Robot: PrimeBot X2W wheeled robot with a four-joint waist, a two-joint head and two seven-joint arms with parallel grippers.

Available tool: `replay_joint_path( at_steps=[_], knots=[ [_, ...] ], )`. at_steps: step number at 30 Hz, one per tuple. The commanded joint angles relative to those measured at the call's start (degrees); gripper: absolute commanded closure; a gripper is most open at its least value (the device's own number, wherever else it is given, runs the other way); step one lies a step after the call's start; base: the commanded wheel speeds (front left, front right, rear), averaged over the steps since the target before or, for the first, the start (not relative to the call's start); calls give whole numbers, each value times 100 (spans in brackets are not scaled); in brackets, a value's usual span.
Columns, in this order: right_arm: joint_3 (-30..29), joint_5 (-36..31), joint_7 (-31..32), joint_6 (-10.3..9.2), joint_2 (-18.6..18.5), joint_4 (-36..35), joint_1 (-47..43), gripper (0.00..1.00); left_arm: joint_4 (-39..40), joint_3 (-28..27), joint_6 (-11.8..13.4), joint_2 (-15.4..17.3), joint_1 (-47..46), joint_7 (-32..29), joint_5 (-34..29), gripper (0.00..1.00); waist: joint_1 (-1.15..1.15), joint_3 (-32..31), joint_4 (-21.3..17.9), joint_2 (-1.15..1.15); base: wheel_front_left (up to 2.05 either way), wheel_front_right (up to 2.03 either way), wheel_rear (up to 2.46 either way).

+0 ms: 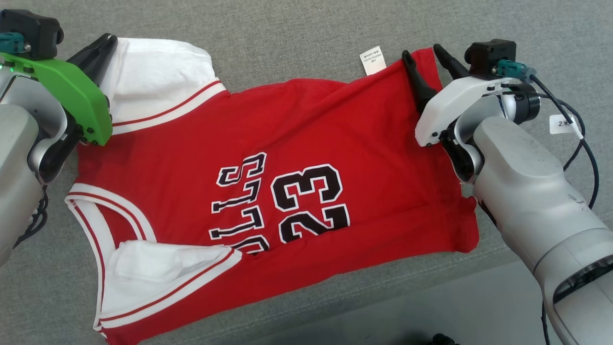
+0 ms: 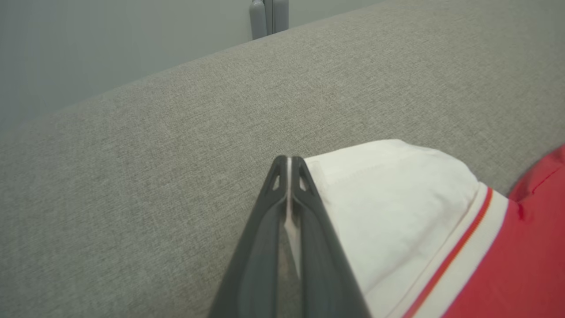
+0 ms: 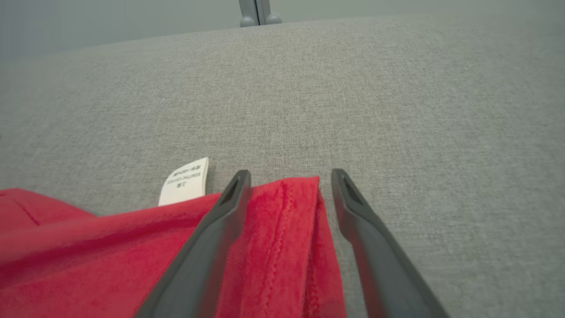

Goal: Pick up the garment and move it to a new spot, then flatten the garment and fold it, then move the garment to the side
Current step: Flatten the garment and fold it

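Garment (image 1: 287, 134) one, tag (image 1: 373, 60) one; left pincer (image 1: 110, 40) clamps it, right pincer (image 1: 421, 50) agape.

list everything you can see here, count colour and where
jersey: one, red with white sleeves and black numbers, spread flat on the cushion
care label: one, white, sticking out at the jersey's far edge
cushion: one, grey fabric, under everything
post: one, grey, beyond the cushion's far edge
cable: one, black, beside the right arm
tag: one, white, on the cable
left gripper: one, dark fingers, shut on the jersey's white sleeve
right gripper: one, dark fingers, open around the jersey's red corner
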State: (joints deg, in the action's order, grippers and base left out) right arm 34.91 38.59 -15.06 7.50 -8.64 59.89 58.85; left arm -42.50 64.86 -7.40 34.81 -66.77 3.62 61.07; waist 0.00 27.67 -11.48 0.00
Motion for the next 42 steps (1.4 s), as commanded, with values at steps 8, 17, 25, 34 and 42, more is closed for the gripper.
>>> replay_joint_path(
  at_steps=[8,17,25,34,42],
  knots=[
    [-85,-101,-26,-2,10,365,157,50,46,127,-8,-9,-133,135,132,100,0,6,73,0,0,0,0],
    [-45,-111,-18,-2,105,661,261,100,64,243,-8,-43,-190,233,225,100,0,30,119,0,0,0,0],
    [-220,-228,-19,-2,-18,403,195,100,-9,224,-8,40,-112,586,276,100,0,-111,121,0,0,0,0],
    [-381,-9,-20,-2,-249,-160,-242,100,81,12,-8,217,213,1036,473,100,0,-384,182,0,0,0,0],
    [22,704,-21,-4,-751,-942,-813,100,792,-418,-8,402,741,1154,467,100,0,-581,376,0,0,0,0]
  ],
)
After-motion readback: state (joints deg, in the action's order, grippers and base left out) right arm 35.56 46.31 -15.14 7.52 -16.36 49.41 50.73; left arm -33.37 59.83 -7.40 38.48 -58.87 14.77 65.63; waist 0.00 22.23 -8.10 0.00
